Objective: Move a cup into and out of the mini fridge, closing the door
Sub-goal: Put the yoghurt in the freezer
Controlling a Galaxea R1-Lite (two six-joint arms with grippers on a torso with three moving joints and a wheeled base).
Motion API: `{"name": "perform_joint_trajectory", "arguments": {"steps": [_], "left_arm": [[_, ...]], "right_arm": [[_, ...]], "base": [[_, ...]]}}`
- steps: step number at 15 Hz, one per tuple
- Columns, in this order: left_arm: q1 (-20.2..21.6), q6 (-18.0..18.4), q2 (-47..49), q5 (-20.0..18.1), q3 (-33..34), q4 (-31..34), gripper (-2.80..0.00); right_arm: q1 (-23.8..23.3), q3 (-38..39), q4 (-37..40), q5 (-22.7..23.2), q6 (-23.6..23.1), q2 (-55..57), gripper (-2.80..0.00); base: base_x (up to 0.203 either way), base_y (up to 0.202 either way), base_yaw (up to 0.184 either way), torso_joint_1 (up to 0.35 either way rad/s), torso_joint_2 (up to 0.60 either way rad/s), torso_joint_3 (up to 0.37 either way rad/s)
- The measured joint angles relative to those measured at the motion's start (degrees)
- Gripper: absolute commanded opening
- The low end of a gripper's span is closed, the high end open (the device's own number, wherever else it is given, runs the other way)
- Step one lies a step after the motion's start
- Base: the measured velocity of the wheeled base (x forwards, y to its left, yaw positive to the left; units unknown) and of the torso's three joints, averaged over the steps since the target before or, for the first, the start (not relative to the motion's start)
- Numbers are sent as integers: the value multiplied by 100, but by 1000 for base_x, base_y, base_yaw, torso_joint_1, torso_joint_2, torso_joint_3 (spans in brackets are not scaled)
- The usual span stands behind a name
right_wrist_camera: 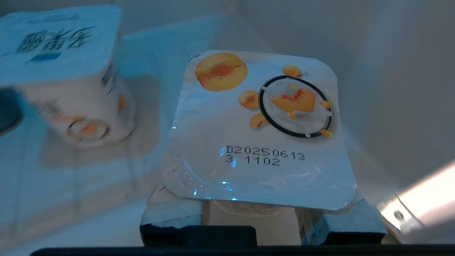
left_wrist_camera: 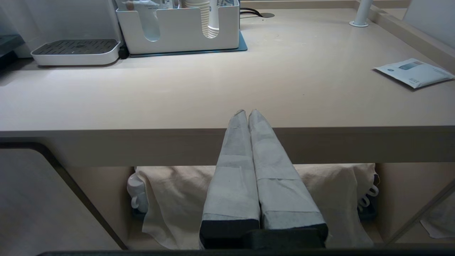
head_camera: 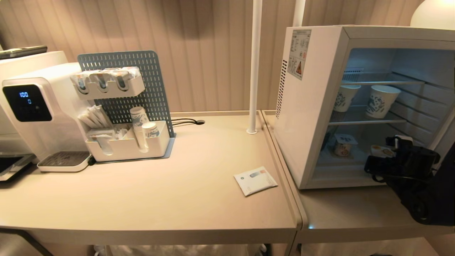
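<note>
Foil-lidded cup [right_wrist_camera: 259,131] is sitting clamped in the right gripper [right_wrist_camera: 263,213] on the fridge [head_camera: 309,117] floor, door open for access; left gripper [left_wrist_camera: 247,117], closed empty, is idling.

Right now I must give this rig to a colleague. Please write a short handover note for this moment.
Right gripper: inside the open mini fridge, on its bottom level, fingers closed around a peach yogurt cup.
Left gripper: parked below the table edge, shut, empty.
Things: a second yogurt cup stands beside the held one; two paper cups sit on the middle shelf.
Done: the door is open and the cup is gripped.
Left: from the pictures alone I cannot tell if the cup is going in or coming out; finish that move, then close the door.
</note>
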Motion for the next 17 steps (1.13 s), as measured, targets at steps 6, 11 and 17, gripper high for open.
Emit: {"name": "perform_joint_trajectory", "arguments": {"steps": [6,11,17], "left_arm": [[0,0,0,0,0,2,-280],[0,-1,0,2,0,0,-280],[2,-1,0,0,-2,-9,-280]], "right_arm": [[-22,-1019,1171,11,-5,187,-280],[-7,-1380,1577,1,-4,321,-280],[15,-1143,1042,-35,-461,453,0]], "base": [[0,0,0,0,0,0],[0,0,0,0,0,0],[0,0,0,0,0,0]]}}
